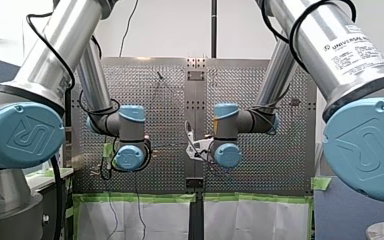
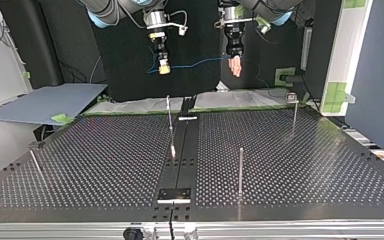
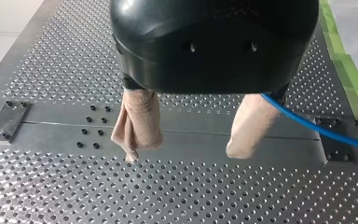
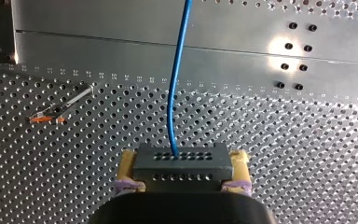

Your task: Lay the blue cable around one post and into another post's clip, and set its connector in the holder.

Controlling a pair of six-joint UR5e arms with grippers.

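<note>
Routing step, not yet begun: our right gripper (image 4: 182,170) fingers (image 4: 129,161) clamp the connector (image 4: 182,161) clear of the surface (image 2: 305,165), the blue cable (image 4: 175,93) trails toward our left gripper (image 3: 193,135), whose fingers (image 3: 137,123) are spread wide with nothing between them, and the next move likely calls for lowering the cable to a post (image 2: 240,170).

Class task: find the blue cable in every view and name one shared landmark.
Front view: unclear.
Top view: blue cable strung between my right claw and my left claw.
Left wrist view: by one pad of my left claw.
Right wrist view: rising from the block in my right claw.
Shared landmark: the table's plain middle strip.
</note>
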